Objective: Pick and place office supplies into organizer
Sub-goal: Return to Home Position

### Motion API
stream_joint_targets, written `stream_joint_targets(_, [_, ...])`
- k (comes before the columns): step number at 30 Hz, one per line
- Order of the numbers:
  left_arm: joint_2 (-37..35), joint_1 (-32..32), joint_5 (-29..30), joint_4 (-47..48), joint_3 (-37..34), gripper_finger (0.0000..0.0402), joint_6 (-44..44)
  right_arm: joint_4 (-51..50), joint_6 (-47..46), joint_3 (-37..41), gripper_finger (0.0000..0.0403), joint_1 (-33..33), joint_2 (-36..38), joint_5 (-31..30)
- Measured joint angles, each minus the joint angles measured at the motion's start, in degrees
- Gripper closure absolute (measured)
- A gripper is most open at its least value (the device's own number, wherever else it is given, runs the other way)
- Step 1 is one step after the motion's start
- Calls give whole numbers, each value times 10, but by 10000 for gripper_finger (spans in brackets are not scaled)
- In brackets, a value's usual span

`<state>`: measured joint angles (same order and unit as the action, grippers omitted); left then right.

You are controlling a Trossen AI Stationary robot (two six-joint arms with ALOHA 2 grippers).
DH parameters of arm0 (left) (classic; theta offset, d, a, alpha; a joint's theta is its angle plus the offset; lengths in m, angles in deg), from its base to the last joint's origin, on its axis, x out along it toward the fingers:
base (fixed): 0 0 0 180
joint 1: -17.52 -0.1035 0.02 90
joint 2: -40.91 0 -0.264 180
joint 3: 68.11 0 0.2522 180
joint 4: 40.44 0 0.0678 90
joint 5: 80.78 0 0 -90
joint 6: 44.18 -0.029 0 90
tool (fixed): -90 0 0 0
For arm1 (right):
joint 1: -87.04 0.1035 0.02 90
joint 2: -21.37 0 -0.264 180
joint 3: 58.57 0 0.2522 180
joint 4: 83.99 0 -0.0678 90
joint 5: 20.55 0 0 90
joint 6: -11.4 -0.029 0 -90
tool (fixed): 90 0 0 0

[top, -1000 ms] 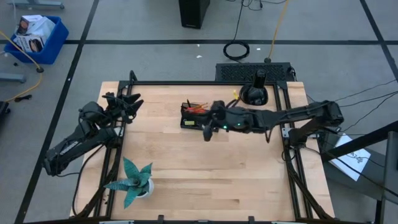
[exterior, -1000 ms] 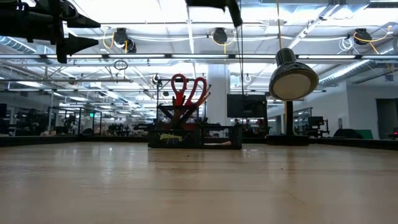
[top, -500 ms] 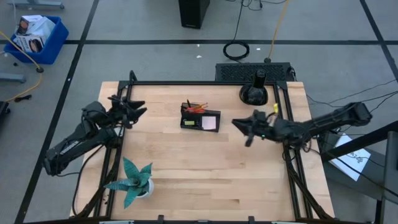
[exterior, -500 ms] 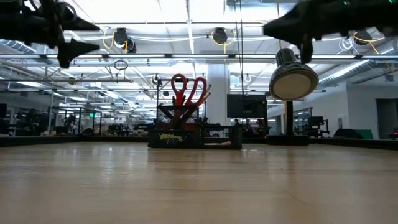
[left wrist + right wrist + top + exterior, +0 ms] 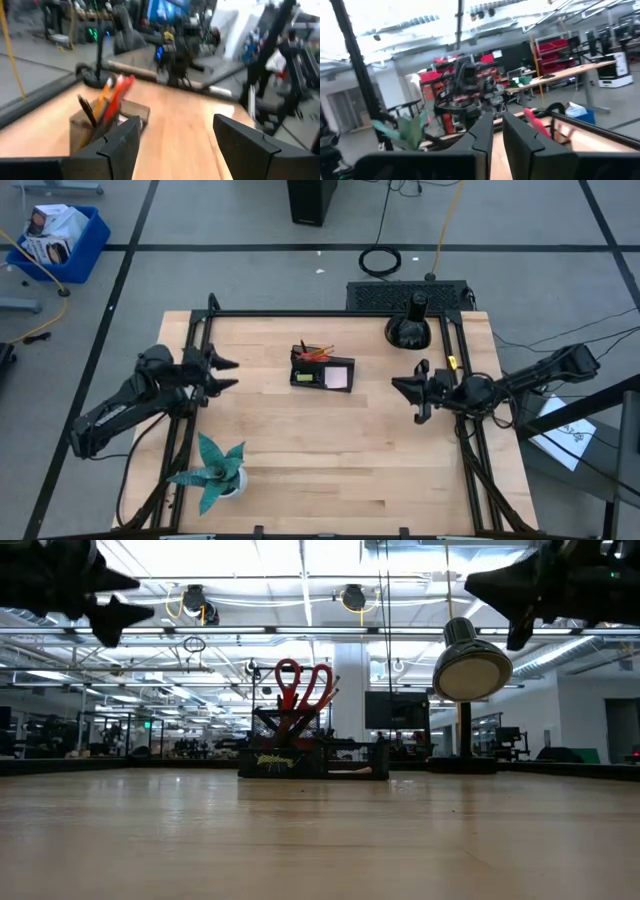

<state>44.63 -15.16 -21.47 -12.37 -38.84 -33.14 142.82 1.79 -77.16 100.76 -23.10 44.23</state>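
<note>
My wooden table [image 5: 330,450] is ringed by a black rail frame [image 5: 330,313]. A teal spiky plant [image 5: 215,470] in a small white pot stands near the edge on my left. A black lamp [image 5: 410,328] with a flat base sits at a corner on my right; from table height its round head [image 5: 471,668] faces the camera. Just beyond that corner lies a black grille [image 5: 385,295]. On the grey floor are a blue bin [image 5: 60,240] with packages, a black box [image 5: 312,200], a coiled black cable [image 5: 381,260], a yellow cable [image 5: 445,220] and a white sheet [image 5: 565,430]. Ceiling lights [image 5: 300,560] glow overhead.
</note>
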Motion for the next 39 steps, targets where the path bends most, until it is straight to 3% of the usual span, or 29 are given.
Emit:
stream_joint_targets(7, [-34,1,-5,47,0,146,-24,-1,18,38,369,25,52,-7])
stream_joint_targets(10, [-35,6,7,25,-5,146,-25,-18,37,38,369,31,66,-19])
stream_joint_targets(12, [-35,13,23,-55,-37,146,3,-34,38,38,369,34,71,-30])
stream_joint_targets(16, [-31,48,36,-306,-138,146,87,-65,10,39,369,36,75,-50])
stream_joint_targets(19, [-28,81,59,-259,-139,146,74,-53,23,39,369,39,80,-50])
stream_joint_targets(23, [-34,108,83,-268,-138,146,64,-65,56,39,369,45,108,-52])
stream_joint_targets(28, [-35,135,82,-286,-147,146,71,-147,35,39,369,71,153,-124])
stream_joint_targets(32, [-35,155,78,-275,-147,146,74,-163,87,40,369,104,199,-172])
stream_joint_targets(36, [-35,160,54,-272,-147,146,73,-183,135,40,369,155,251,-263])
stream_joint_targets(39, [-35,156,52,-279,-147,146,69,-197,164,40,369,187,282,-289])
